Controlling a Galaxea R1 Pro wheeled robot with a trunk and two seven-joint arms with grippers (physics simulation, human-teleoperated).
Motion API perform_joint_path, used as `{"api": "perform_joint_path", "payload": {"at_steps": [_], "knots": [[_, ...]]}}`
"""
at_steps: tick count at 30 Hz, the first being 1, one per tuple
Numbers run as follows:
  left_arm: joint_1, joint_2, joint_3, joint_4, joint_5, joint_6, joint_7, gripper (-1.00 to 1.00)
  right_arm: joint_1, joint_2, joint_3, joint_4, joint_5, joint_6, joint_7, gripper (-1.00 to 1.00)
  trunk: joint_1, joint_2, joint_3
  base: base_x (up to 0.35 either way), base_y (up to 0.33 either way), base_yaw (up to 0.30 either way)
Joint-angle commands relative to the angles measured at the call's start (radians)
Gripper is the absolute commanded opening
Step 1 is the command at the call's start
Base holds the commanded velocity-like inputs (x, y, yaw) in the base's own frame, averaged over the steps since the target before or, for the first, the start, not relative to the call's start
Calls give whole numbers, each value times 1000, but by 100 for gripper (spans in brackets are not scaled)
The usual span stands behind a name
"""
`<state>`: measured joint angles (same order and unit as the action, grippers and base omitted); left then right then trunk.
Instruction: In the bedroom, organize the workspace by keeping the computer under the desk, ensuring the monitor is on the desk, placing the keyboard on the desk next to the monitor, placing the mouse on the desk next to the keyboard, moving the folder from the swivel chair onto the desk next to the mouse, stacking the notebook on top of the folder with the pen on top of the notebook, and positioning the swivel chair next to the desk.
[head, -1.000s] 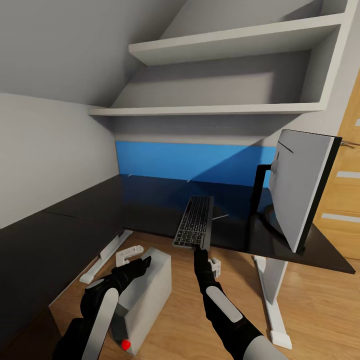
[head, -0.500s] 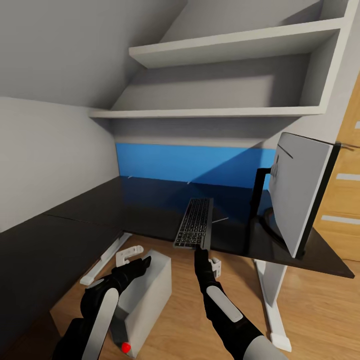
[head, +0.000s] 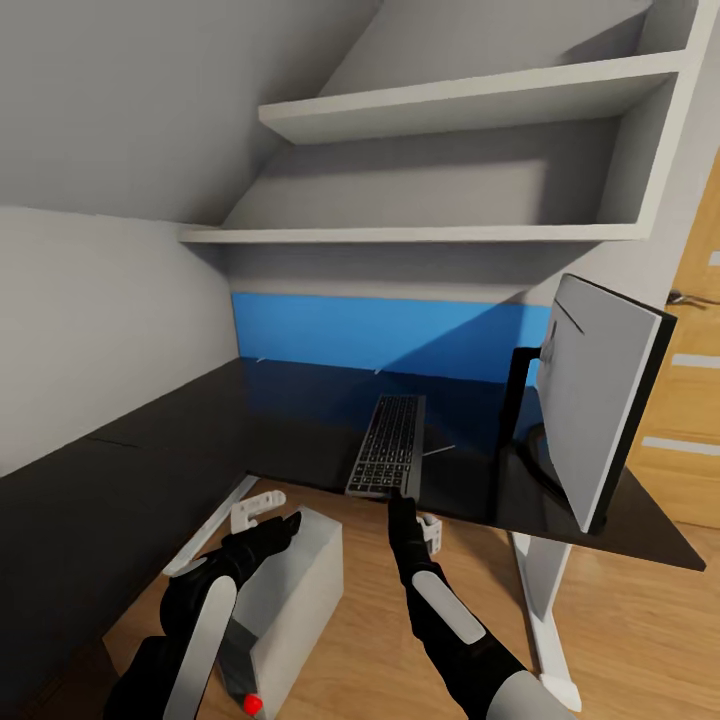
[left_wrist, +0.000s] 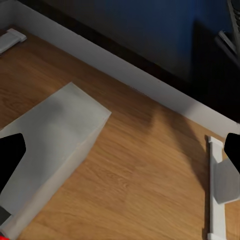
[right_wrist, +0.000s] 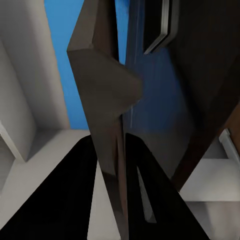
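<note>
Keyboard (head: 389, 444) is held lengthwise above the glossy black desk (head: 200, 420), its near end over the front edge, and my right gripper (head: 402, 499) is clamped on that near end, pads pinching its thin edge. To its right the monitor (head: 600, 385) stands at an angle with its grey back toward me, close beside the keyboard. My left gripper (head: 288, 525) hangs with jaws wide over the computer (head: 290, 590), on the wood floor (head: 640, 600) before the desk.

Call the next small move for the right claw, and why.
Probably ease the keyboard further in and down, then let go. The right claw is shut on its near edge, which overhangs the desk front, left of the monitor.
</note>
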<state>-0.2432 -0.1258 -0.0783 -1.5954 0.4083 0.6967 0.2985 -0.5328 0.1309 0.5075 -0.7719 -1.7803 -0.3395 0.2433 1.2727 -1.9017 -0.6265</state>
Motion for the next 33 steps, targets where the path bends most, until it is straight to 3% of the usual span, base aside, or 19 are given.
{"api": "perform_joint_path", "payload": {"at_steps": [1,21,27,33], "knots": [[-1,0,-1,-1,10,3,9,100,-1,-1,5,1,-13,-6,9,-100,-4,7,2,0,0,0],[-1,-1,-3,-2,10,1,10,100,-1,-9,9,-35,-14,-5,4,-100,-81,147,65,0,0,0],[-1,0,-24,0,10,1,10,100,-1,-30,21,-49,-13,22,1,-100,-104,189,84,0,0,0],[-1,0,-26,0,10,1,10,100,-1,-31,23,-50,-10,23,3,-100,-127,231,102,0,0,0]]}}
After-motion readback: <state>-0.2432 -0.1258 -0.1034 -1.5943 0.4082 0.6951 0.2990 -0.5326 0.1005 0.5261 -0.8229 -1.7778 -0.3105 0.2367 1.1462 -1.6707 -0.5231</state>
